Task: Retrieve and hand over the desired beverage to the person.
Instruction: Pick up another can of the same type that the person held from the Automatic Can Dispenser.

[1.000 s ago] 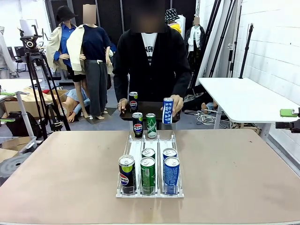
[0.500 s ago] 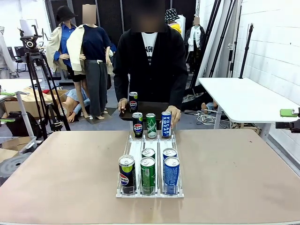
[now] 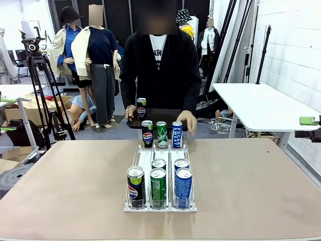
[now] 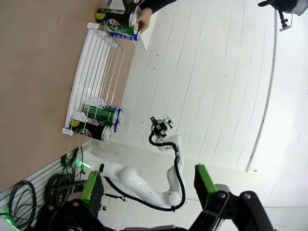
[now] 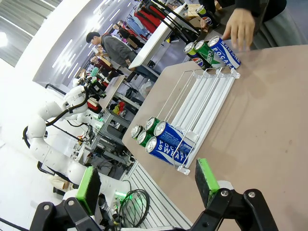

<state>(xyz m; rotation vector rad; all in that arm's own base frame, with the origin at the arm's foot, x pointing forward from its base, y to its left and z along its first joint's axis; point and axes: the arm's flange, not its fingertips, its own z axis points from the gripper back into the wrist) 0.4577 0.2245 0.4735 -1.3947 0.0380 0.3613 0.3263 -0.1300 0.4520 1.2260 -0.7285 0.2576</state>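
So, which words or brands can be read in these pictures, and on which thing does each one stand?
"POCARI SWEAT": near blue can.
"POCARI": far blue can.
"PEPSI", in a round logo: near black can.
Green cans: lettering too blurred to read.
Person's T-shirt: black lettering, too small to read.

A brown worktop (image 3: 60, 186) spans the foreground. Past its far left corner a camera on a tripod (image 3: 32, 46) stands on the floor, with cardboard boxes (image 3: 35, 106) near it. At the right stands a white table (image 3: 256, 105), with loose cables (image 3: 220, 127) on the floor beside it.
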